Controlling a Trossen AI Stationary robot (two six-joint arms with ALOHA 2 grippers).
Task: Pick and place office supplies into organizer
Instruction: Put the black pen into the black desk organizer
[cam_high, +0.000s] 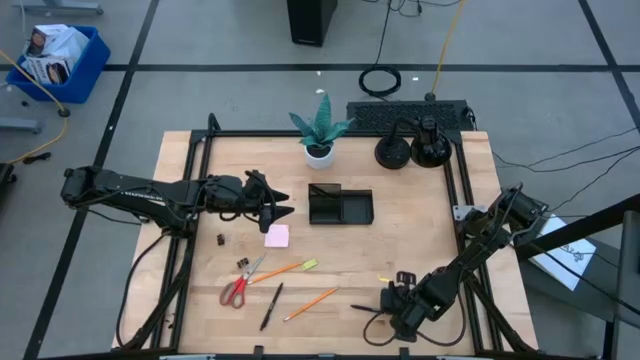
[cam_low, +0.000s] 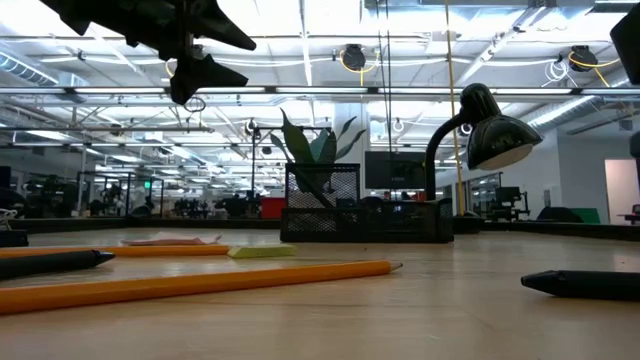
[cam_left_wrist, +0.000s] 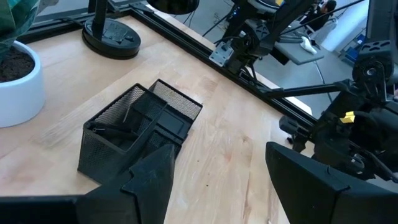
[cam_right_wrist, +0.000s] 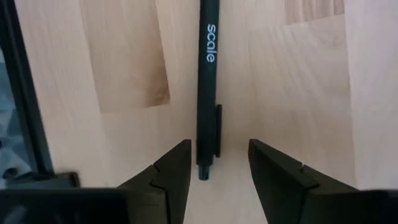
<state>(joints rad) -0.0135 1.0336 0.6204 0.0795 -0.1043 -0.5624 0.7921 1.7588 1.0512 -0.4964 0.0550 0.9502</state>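
Large open industrial lab or workshop floor, not a home or office. Wooden table (cam_high: 340, 280) in a black metal frame stands on grey concrete marked with dark tape lines. Cables (cam_high: 381, 80) trail across the floor; a blue bin (cam_high: 58, 62) of boxes sits off to one side. The level view shows a high ceiling with exposed trusses, pipes and rows of strip lights (cam_low: 300, 45), and more workstations and monitors far behind. Desk lamp (cam_low: 480, 140) and potted plant (cam_high: 320, 130) dress the table as a mock desk.
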